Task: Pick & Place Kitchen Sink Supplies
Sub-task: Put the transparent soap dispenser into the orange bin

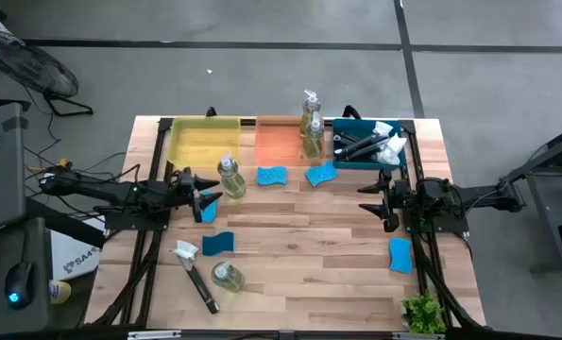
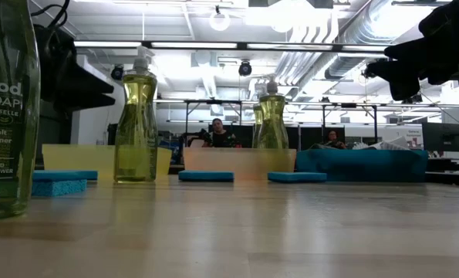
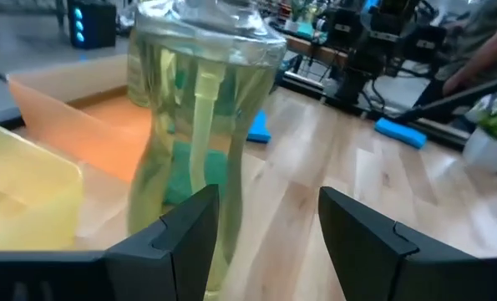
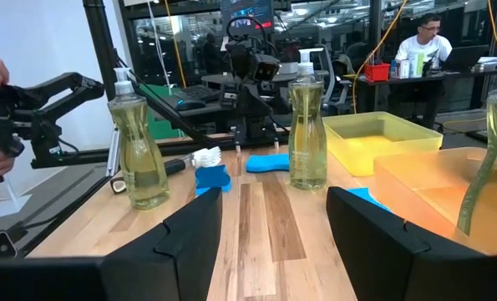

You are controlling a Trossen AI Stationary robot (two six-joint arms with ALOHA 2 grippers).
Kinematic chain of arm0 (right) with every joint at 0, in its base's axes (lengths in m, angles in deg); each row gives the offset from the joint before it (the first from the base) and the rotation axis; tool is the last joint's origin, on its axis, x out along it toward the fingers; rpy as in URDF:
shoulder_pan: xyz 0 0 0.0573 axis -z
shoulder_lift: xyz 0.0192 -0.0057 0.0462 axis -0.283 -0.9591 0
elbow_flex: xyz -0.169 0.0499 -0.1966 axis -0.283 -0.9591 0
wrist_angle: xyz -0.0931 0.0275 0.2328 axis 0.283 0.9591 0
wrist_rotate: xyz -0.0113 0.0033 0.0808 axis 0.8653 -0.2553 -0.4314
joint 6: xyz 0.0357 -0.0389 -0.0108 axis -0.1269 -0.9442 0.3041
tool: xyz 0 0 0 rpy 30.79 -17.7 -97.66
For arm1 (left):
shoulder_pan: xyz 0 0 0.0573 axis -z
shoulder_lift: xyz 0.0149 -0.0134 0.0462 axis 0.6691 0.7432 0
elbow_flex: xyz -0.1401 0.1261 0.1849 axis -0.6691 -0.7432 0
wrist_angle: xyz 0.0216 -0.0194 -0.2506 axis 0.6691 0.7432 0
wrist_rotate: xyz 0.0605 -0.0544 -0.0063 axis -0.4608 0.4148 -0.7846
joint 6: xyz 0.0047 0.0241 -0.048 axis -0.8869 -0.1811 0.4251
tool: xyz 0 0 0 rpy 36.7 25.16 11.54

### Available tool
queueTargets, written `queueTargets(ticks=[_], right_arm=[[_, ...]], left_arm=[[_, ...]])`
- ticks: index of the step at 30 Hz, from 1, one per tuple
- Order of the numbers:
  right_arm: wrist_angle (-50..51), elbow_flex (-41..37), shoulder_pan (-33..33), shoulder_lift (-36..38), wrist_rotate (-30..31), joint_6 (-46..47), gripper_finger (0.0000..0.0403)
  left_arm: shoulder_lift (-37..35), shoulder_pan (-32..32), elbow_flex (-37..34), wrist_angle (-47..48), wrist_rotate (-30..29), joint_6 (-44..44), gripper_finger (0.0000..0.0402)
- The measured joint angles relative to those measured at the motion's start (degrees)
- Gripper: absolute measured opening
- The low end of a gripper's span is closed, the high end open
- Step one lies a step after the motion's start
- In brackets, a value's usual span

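Note:
Clear soap bottles stand upright on their bases: one (image 1: pixel 229 178) mid-left, one (image 1: pixel 227 276) near the front edge, two (image 1: pixel 312 127) at the orange tray. Blue sponges (image 1: pixel 272 176) (image 1: pixel 321 174) (image 1: pixel 218 243) (image 1: pixel 400 255) lie flat on the table. A dark-handled brush (image 1: pixel 195 276) lies at the front left. My left gripper (image 1: pixel 208 196) (image 3: pixel 269 221) is open just short of the mid-left bottle (image 3: pixel 200 117), which stands ahead of one finger, not between them. My right gripper (image 1: pixel 379 198) (image 4: pixel 273 226) is open above the table's right side, holding nothing.
Yellow tray (image 1: pixel 203 140), orange tray (image 1: pixel 279 142) and blue tray (image 1: pixel 366 149) line the far edge; the blue one holds brushes and other items. A small green plant (image 1: pixel 422 312) stands at the near right corner. Another sponge (image 1: pixel 207 210) lies under the left gripper. People sit in the room behind.

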Motion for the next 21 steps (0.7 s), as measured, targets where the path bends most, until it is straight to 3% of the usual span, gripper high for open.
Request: queueTargets(ticks=[7, 11, 17, 21], right_arm=[[0.0, 0.0, 0.0, 0.0, 0.0, 0.02, 0.021], [0.01, -0.02, 0.0, 0.0, 0.0, 0.02, 0.021], [0.02, -0.02, 0.0, 0.0, 0.0, 0.02, 0.021], [0.02, -0.02, 0.0, 0.0, 0.0, 0.02, 0.021]], left_arm=[[-0.02, 0.0, 2.52, 1.14, -10.1, -5.27, 0.0202], [0.02, 0.0, 3.22, 1.45, -11.16, -6.51, 0.021], [0.0, 0.0, 3.28, 0.27, -11.18, -7.21, 0.0276], [0.0, 0.0, 3.37, -3.75, -10.81, -14.27, 0.0322]])
